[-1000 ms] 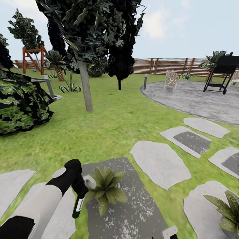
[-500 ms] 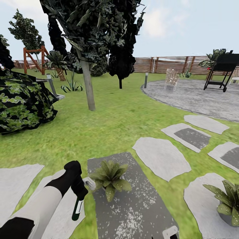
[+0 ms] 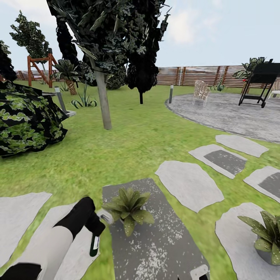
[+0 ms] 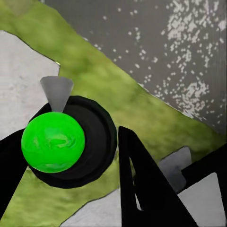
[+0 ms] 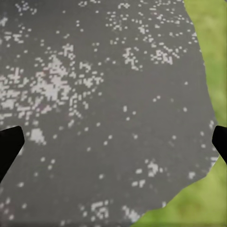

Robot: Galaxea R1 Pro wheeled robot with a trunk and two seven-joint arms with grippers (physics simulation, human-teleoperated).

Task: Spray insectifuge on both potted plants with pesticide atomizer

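Note:
My left gripper [image 3: 94, 226] is shut on the pesticide atomizer [image 3: 94, 244], a dark bottle with a white label hanging downward. It is beside the near potted plant [image 3: 128, 204], a green rosette on a dark grey stepping stone [image 3: 155, 241], a hand's width away. The second potted plant [image 3: 267, 233] stands on a pale stone at the right edge. In the left wrist view the atomizer [image 4: 71, 142] sits between black fingers [image 4: 146, 189], end-on with a green ball. My right gripper [image 5: 113, 142] hangs open over the dark stone [image 5: 104, 94].
A big dark striped-leaf plant [image 3: 27, 120] fills the left side and a tree trunk [image 3: 103, 99] rises ahead. Pale stepping stones [image 3: 188, 182] run off to the right toward a round paved patio [image 3: 229, 112] with a grill [image 3: 260, 83] and a chair. A brown fence [image 3: 194, 76] closes the back.
The whole view shifted a second ago as the camera moved. Since then my left arm has sunk a little with the atomizer, which stays beside the near plant.

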